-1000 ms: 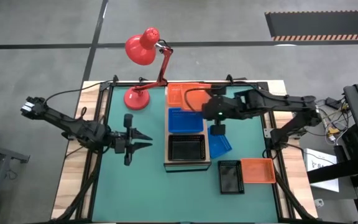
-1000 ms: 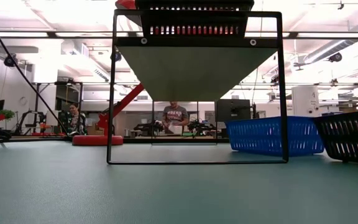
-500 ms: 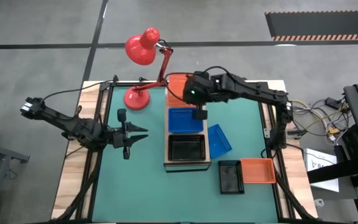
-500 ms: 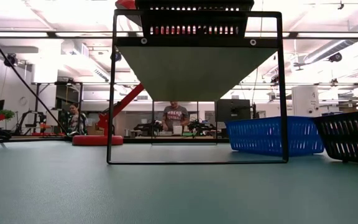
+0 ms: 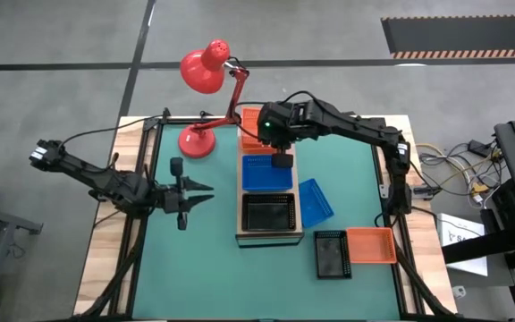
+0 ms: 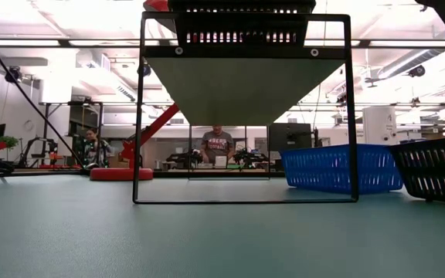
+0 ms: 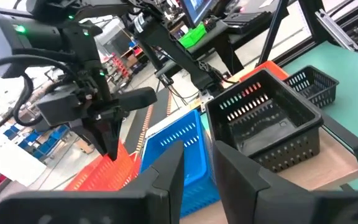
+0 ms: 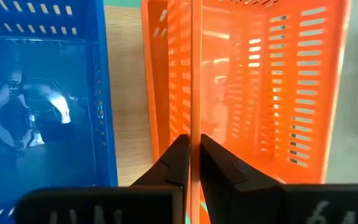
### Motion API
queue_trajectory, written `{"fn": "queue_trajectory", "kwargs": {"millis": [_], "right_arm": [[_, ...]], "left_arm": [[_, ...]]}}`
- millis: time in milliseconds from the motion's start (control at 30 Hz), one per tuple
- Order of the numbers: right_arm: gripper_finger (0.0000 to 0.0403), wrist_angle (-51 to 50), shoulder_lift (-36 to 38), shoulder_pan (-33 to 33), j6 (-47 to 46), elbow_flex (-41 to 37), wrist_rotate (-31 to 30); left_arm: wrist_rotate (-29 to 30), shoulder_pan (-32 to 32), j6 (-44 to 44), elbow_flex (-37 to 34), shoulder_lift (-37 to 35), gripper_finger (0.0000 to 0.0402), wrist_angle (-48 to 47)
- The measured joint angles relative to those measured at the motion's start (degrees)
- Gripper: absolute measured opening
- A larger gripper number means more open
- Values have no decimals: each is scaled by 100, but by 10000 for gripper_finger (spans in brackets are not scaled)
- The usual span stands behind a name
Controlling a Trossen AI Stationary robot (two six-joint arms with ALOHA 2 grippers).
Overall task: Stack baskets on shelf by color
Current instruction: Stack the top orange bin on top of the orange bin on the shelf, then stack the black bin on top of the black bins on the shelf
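Left gripper (image 5: 189, 193): waits at 9 o'clock of the shelf (image 5: 269, 236), fingers parted, holding nothing.
Shelf: pale wood plank, with black (image 5: 269, 213), blue (image 5: 266, 173) and orange basket (image 5: 252, 136) toward 12.
Change: right gripper (image 5: 282, 162) has swung an orange basket over the shelf's orange one, fingers nearly closed on its wall.
Meaning: probably seating the orange one.
Baskets: slotted, glossy plastic rectangles.

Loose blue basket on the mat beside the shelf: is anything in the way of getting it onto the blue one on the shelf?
Partly. The right hand hangs over the far edge of the blue basket on the shelf. The loose blue basket lies tilted on the mat, close beside the shelf; nothing else lies between them.
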State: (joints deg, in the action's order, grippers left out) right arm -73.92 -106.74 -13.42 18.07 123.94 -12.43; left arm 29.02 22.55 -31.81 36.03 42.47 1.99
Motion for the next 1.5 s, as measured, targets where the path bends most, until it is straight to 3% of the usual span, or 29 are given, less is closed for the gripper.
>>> {"fn": "queue_trajectory", "kwargs": {"millis": [400, 600, 700, 833, 900, 1033, 1500], "right_arm": [[81, -2, 2, 14, -52, 40, 12], [87, -1, 68, 61, -116, 303, 108], [79, 5, 87, 77, -137, 429, 358], [58, 70, 241, 146, -333, 337, 1699], [43, 191, 345, 386, -324, 181, 1901], [13, 406, 502, 1004, -268, -89, 1599], [9, 1594, 1723, 2353, -1392, -1850, 609]], "left_arm": [[-2, -1, 2, -2, 55, 70, 3], [-3, -1, 0, -2, 135, 70, 7], [-4, -1, -2, -2, 142, 70, 2], [-20, -3, -27, -2, 136, 70, -80], [-24, -3, -43, -7, 125, 70, -199], [-28, -3, -43, -73, 110, 70, -263], [-35, -5, -197, -311, -264, 70, -241]]}}
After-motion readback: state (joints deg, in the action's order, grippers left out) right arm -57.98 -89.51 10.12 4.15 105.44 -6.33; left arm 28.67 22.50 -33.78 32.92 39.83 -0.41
